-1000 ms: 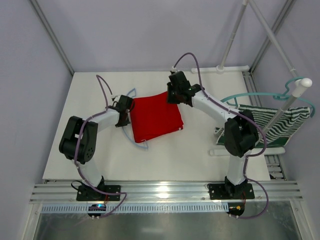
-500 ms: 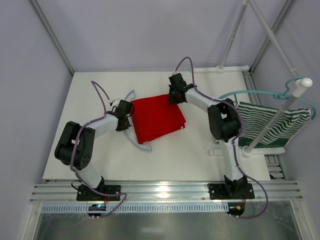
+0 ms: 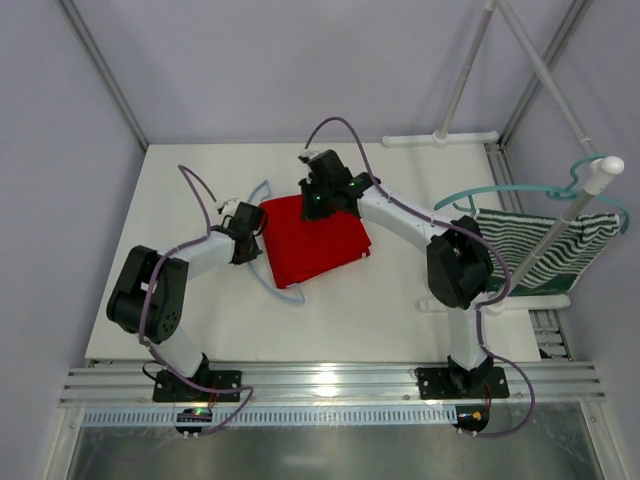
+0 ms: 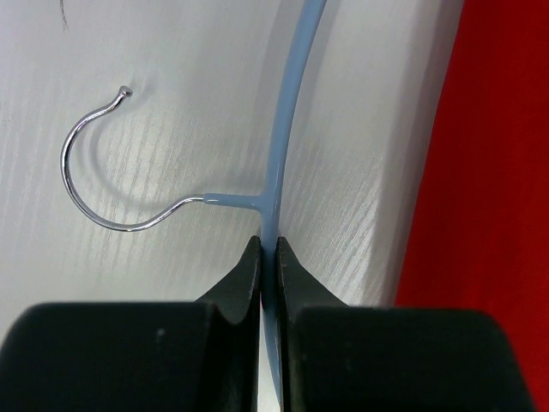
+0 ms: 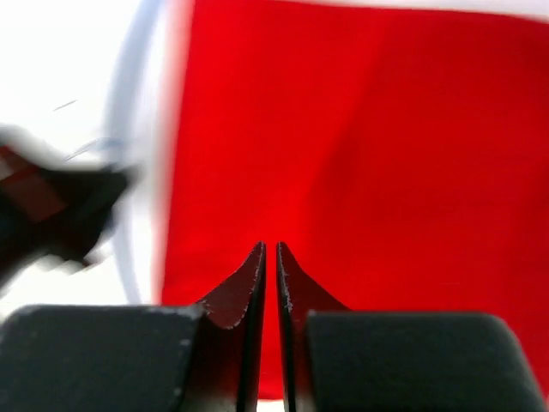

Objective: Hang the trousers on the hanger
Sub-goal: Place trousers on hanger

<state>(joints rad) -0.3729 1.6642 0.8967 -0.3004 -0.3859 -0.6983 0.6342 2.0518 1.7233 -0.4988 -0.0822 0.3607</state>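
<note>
White table [image 3: 400,310]. Red trousers [image 3: 320,245] lie folded flat mid-table, with the pale blue hanger [image 4: 292,103] along their left edge. Left gripper [image 4: 268,253] is clenched on the hanger bar beside the hook. Right gripper [image 5: 270,257] is nearly closed over the trousers' far edge; it holds no cloth.
</note>
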